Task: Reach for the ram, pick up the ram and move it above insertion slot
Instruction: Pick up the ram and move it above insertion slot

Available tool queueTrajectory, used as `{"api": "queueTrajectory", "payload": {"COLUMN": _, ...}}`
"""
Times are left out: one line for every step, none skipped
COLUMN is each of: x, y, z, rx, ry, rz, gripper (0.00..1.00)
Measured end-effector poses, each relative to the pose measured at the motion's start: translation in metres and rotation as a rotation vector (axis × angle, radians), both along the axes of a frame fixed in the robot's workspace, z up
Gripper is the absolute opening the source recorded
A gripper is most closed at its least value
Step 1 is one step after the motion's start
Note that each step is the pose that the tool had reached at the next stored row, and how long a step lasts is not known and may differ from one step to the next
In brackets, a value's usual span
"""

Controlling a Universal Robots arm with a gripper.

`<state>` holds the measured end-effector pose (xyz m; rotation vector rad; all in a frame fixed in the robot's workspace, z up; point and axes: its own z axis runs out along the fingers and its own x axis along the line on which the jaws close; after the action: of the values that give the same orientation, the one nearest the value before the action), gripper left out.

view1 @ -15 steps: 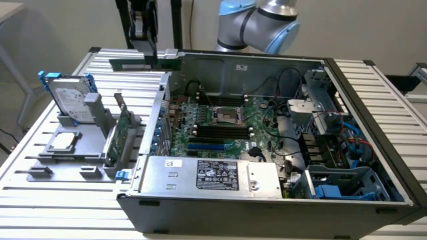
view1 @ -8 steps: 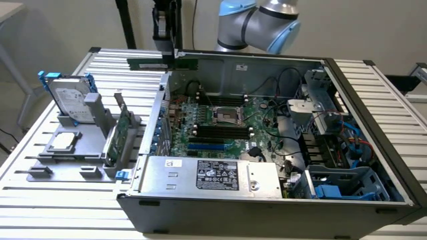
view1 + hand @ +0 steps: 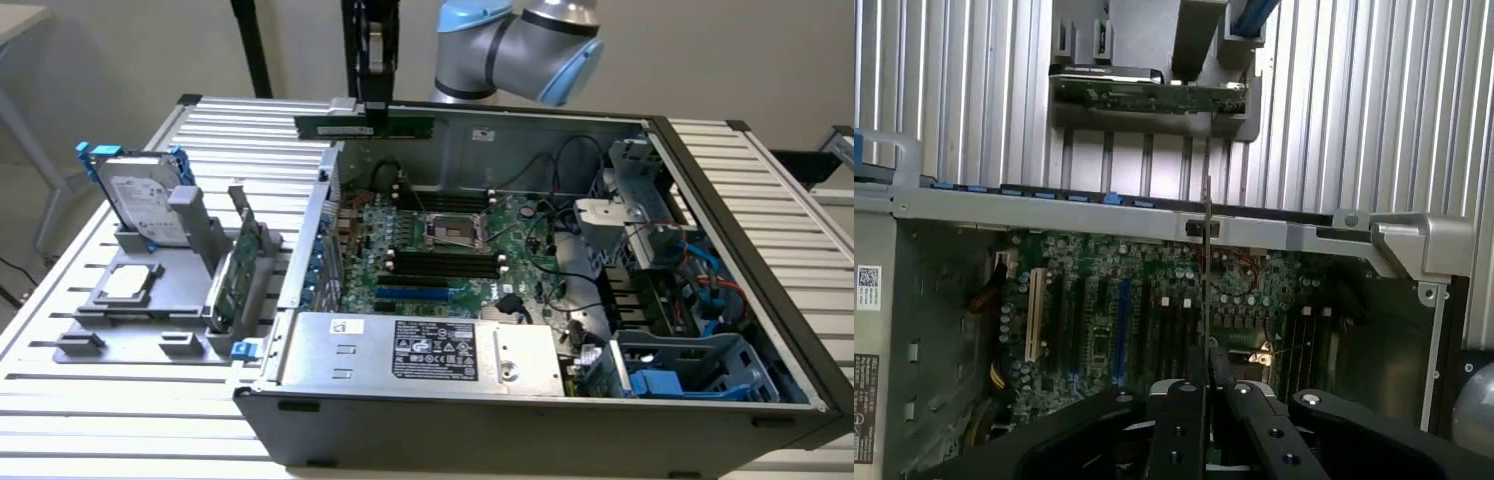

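- Jaws of the gripper (image 3: 372, 100) clamped on the ram (image 3: 364, 127), one green stick held level in the air at the back-left corner of the open computer case (image 3: 721, 300), as seen in the exterior view.
- In the wrist view, ram (image 3: 1207, 260) seen edge-on as a thin vertical line rising from between the two black fingers (image 3: 1184, 430), over the motherboard (image 3: 1114, 310).
- Ram hanging above the case's rear rim, clear of the wall, with open air on all sides.
- Inside the case, free room over the motherboard (image 3: 441, 240) in the middle; power supply (image 3: 427, 350) along the near edge, drive cage and cables crowding the exterior view's right.
- One grey fixture (image 3: 160, 300) on the ribbed tabletop (image 3: 80, 400) at the exterior view's left, well apart from the ram.
- On the fixture: one hard drive (image 3: 140, 200) with blue rails standing upright, one green expansion card (image 3: 238, 275) on edge, one square chip (image 3: 127, 283) lying flat.
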<state>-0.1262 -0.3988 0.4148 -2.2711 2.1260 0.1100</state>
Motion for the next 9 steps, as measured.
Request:
{"api": "queueTrajectory", "payload": {"x": 0.004, "y": 0.0005, "z": -0.0002, "rx": -0.0001, "ry": 0.0002, "rz": 0.000, "gripper": 0.13}}
{"api": "queueTrajectory", "payload": {"x": 0.009, "y": 0.0009, "z": -0.0006, "rx": -0.0001, "ry": 0.0004, "rz": 0.000, "gripper": 0.13}}
{"api": "queueTrajectory", "payload": {"x": 0.014, "y": 0.0015, "z": -0.0012, "rx": 0.0000, "ry": 0.0005, "rz": 0.000, "gripper": 0.13}}
{"api": "queueTrajectory", "payload": {"x": 0.018, "y": 0.0019, "z": -0.0020, "rx": -0.0001, "ry": 0.0008, "rz": 0.000, "gripper": 0.13}}
{"api": "queueTrajectory", "payload": {"x": 0.023, "y": 0.0024, "z": -0.0030, "rx": 0.0000, "ry": 0.0011, "rz": 0.000, "gripper": 0.13}}
{"api": "queueTrajectory", "payload": {"x": 0.027, "y": 0.0029, "z": -0.0044, "rx": 0.0000, "ry": 0.0013, "rz": 0.000, "gripper": 0.13}}
{"api": "queueTrajectory", "payload": {"x": 0.032, "y": 0.0034, "z": -0.0059, "rx": 0.0000, "ry": 0.0015, "rz": 0.000, "gripper": 0.13}}
{"api": "queueTrajectory", "payload": {"x": 0.036, "y": 0.0039, "z": -0.0073, "rx": -0.0001, "ry": 0.0018, "rz": 0.000, "gripper": 0.13}}
{"api": "queueTrajectory", "payload": {"x": 0.041, "y": 0.0044, "z": -0.0089, "rx": -0.0001, "ry": 0.0020, "rz": 0.000, "gripper": 0.13}}
